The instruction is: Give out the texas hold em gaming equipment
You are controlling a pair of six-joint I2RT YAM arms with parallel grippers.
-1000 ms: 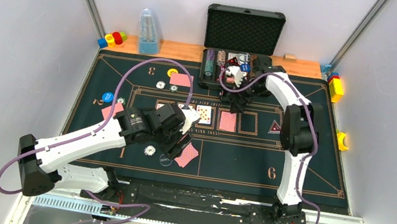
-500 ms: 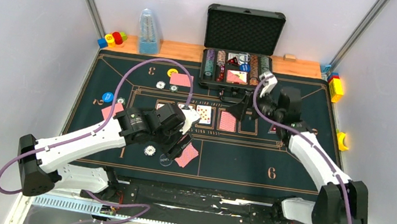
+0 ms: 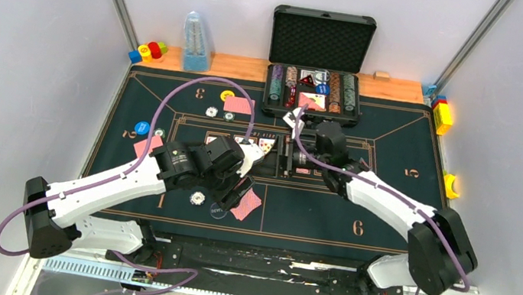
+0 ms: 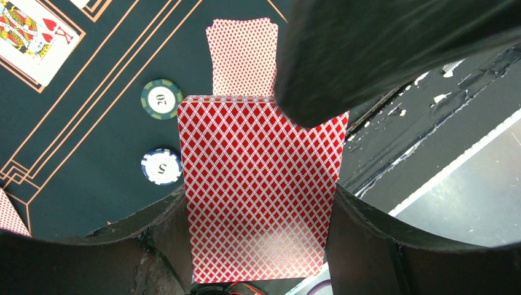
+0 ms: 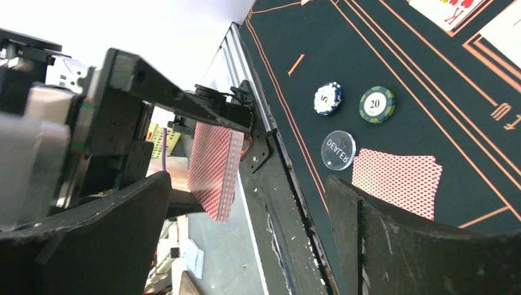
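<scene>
My left gripper [image 3: 241, 185] is shut on a deck of red-backed cards [image 4: 261, 184] and holds it above the mat's near part. My right gripper [image 3: 282, 156] is open and empty, close to the deck's far side; the deck [image 5: 212, 169] shows just ahead of its left finger. One of its fingers [image 4: 368, 49] overlaps the deck's top corner in the left wrist view. On the mat below lie two overlapping face-down cards [image 3: 246, 205], a clear dealer button [image 5: 338, 149], a white 5 chip [image 5: 327, 98] and a green 20 chip [image 5: 376, 104].
An open black case [image 3: 321, 48] with chip rows stands at the back. Face-up cards [image 3: 268, 146] lie mid-mat. A yellow disc [image 3: 227, 96], a blue disc [image 3: 141, 128] and more cards lie at the left. A blue bottle [image 3: 196, 42] and toy blocks [image 3: 148, 51] stand beyond the mat.
My right arm has swung from the case, out to the right, then in to the left, so its open gripper now faces the deck. My left arm has not moved.
</scene>
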